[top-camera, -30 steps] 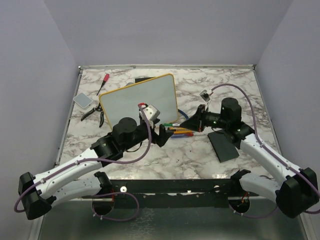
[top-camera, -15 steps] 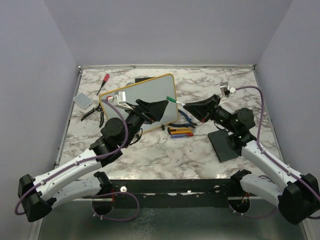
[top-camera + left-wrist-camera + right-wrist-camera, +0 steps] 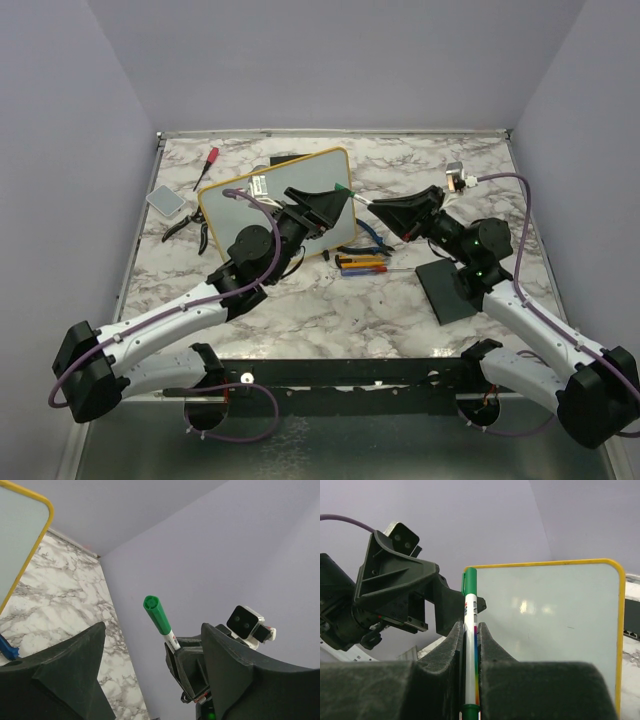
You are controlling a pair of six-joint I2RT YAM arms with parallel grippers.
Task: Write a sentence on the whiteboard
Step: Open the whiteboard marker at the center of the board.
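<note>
Whiteboard [image 3: 305, 170] is standing tilted toward the counter's [image 3: 400, 300] far edge, left of centre, looking blank. Right fingers [image 3: 445, 650] are clamping a green-capped marker [image 3: 162, 625], its long axis aiming cap-first between the left fingers [image 3: 75, 660], which are hanging wide apart, gripping nothing, nearer the board.

We see a marble table [image 3: 400, 310] closed in by pale lilac walls [image 3: 320, 60]. At its far left lie a red-handled screwdriver [image 3: 207, 167], a small grey square pad [image 3: 166, 199] and, just beside it, black-handled pliers [image 3: 188, 228]. Near the middle, an orange utility knife and a blue-and-red screwdriver lie side by side, with blue-handled pliers [image 3: 370, 238] just behind them. A flat black pad [image 3: 447, 289] lies to the right. A green-capped marker [image 3: 471, 615] points upward, off the table.
</note>
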